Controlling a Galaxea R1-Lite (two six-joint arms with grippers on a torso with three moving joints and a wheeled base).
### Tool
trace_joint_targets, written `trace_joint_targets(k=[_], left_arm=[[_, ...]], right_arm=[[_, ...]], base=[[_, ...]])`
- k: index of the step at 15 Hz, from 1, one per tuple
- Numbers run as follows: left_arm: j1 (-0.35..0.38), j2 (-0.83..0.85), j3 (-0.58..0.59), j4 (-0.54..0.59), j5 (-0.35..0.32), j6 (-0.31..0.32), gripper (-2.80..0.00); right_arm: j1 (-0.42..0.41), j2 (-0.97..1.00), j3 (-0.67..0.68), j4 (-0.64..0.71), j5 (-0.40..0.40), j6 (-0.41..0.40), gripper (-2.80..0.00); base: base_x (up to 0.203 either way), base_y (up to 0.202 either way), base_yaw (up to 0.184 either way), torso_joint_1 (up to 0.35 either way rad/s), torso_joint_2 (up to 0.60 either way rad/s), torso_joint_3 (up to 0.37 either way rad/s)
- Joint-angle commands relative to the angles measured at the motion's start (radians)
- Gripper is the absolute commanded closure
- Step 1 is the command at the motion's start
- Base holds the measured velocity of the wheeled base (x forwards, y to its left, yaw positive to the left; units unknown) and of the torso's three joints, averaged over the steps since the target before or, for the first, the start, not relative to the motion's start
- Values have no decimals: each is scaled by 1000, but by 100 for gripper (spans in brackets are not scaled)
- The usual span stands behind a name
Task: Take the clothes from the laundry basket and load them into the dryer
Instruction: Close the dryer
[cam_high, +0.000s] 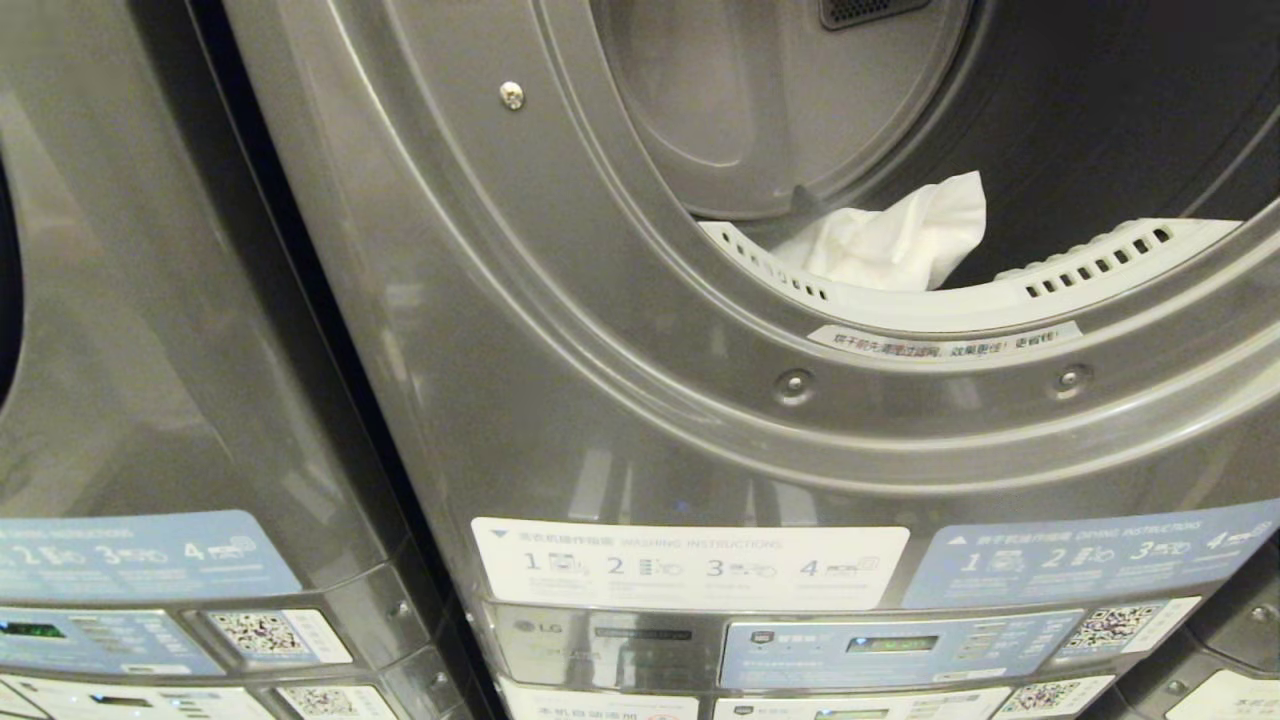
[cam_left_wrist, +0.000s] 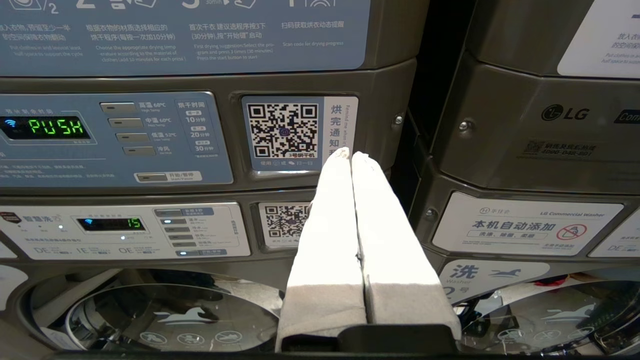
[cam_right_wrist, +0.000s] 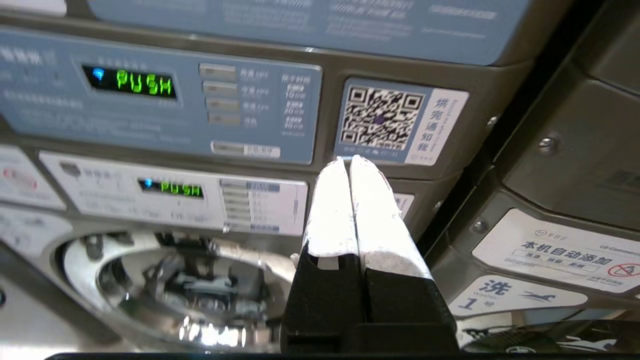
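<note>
The grey dryer (cam_high: 560, 330) fills the head view with its round opening at the upper right. A white piece of clothing (cam_high: 900, 245) lies inside the drum, just behind the perforated white rim (cam_high: 1100, 265). Neither arm shows in the head view. My left gripper (cam_left_wrist: 351, 154) is shut and empty, pointing at the control panels of the machines below the dryer. My right gripper (cam_right_wrist: 348, 160) is also shut with nothing in it, aimed at a QR sticker (cam_right_wrist: 380, 119) on a control panel. The laundry basket is out of view.
A second grey machine (cam_high: 130, 330) stands to the left, with a dark gap between the two. Blue and white instruction stickers (cam_high: 690, 565) and control panels (cam_high: 890, 645) run below the dryer opening. Glass washer doors (cam_left_wrist: 165, 315) sit low in both wrist views.
</note>
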Motion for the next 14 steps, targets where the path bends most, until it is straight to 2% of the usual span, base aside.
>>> trace_joint_targets(k=[1, 5, 9, 10, 12, 14], left_arm=[[0, 0, 0, 0, 0, 0, 0], [0, 0, 0, 0, 0, 1, 0], [0, 0, 0, 0, 0, 0, 0], [0, 0, 0, 0, 0, -1, 0], [0, 0, 0, 0, 0, -1, 0], [0, 0, 0, 0, 0, -1, 0]], right_arm=[[-8, -61, 1, 2, 1, 1, 0], [-8, -61, 18, -38, 1, 20, 0], [-9, -61, 14, -32, -53, 98, 0], [-12, -61, 17, -37, -55, 89, 0], [-13, -61, 18, -30, -38, -16, 0], [-13, -61, 17, -30, -26, -21, 0]], base=[[0, 0, 0, 0, 0, 0], [0, 0, 0, 0, 0, 0], [0, 0, 0, 0, 0, 0], [0, 0, 0, 0, 0, 0], [0, 0, 0, 0, 0, 0], [0, 0, 0, 0, 0, 0]])
